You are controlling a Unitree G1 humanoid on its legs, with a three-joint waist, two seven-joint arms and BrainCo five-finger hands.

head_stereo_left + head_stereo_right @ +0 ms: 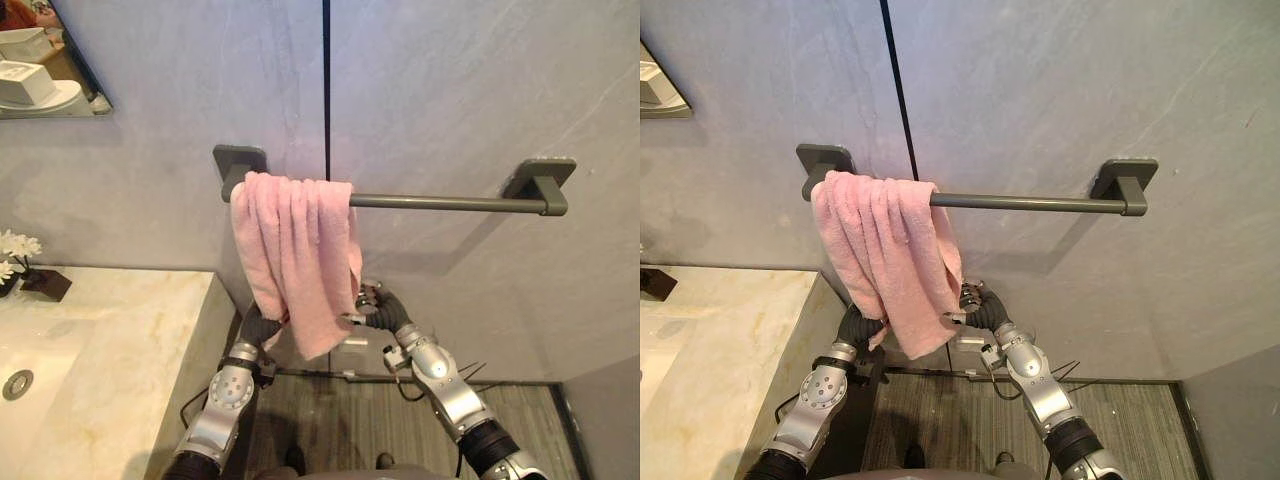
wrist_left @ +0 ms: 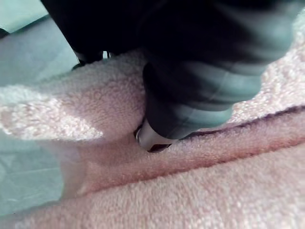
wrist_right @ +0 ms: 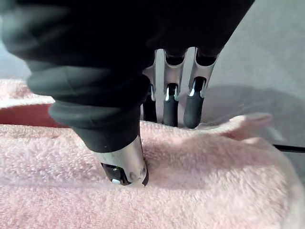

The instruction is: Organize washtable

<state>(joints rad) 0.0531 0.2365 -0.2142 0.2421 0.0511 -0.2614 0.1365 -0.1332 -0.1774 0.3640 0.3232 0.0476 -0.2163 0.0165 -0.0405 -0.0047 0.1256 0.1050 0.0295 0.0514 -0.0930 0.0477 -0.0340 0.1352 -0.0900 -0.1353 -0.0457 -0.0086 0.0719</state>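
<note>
Though near counter (image 1: 130,330), towel (image 1: 295,260) on rail (image 1: 450,202)

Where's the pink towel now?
Eye views: pink towel draped over the towel bar at its left end, beside the marble counter, left hand and right hand at its lower edge.

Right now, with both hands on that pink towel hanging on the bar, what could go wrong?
The pink towel sits bunched at the left end of the bar, hanging lopsided. A downward tug from the right hand, which is closing on its lower edge, might drag it off. The left hand is pressed into the folds and could snag on withdrawal.
</note>
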